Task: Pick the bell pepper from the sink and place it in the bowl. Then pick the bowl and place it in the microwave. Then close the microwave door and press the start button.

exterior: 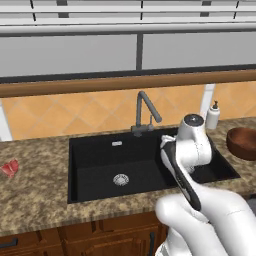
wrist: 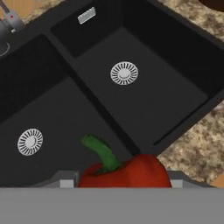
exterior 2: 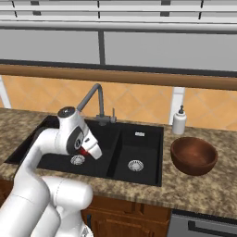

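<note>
Hand view is showing the bell pepper (wrist: 127,171) sitting clamped in the gripper (wrist: 120,183) at bottom centre, above the sink (wrist: 175,74), so the carrying step is under way. Next it is needing travel toward the one bowl (exterior 2: 194,155) at the right-hand frame's right side. One pepper, two drains, one faucet (exterior: 145,112), one soap bottle (exterior 2: 179,120).

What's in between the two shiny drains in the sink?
Just a black dividing wall. The hand view shows it running between the upper drain and the lower drain.
</note>
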### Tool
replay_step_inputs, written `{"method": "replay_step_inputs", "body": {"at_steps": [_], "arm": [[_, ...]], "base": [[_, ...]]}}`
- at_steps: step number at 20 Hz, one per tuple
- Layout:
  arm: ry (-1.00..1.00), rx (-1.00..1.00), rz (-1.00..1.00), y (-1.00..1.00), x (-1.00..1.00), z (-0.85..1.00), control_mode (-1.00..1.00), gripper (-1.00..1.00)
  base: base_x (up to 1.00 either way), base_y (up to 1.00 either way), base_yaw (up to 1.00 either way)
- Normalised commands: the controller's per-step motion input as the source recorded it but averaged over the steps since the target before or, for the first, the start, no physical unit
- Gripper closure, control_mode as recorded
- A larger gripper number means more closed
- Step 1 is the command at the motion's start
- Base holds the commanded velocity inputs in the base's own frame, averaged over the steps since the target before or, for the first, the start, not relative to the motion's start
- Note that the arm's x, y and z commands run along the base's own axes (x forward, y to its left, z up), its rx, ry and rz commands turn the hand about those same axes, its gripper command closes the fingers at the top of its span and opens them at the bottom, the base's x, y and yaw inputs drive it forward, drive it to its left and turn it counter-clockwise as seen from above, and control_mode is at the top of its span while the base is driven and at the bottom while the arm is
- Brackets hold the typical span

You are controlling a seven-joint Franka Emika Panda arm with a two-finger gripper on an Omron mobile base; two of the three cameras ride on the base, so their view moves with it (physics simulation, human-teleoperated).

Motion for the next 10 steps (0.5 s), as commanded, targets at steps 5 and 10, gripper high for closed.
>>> {"method": "replay_step_inputs", "body": {"at_steps": [5, 10], "arm": [[0.24, 0.0, 0.0, -1.0, 0.0, 0.36, -1.0, 1.0], [0.17, 0.0, 0.01, -0.99, 0.0, 0.46, -1.0, 1.0]], "base": [[0.0, 0.0, 0.0], [0.0, 0.0, 0.0]]}}
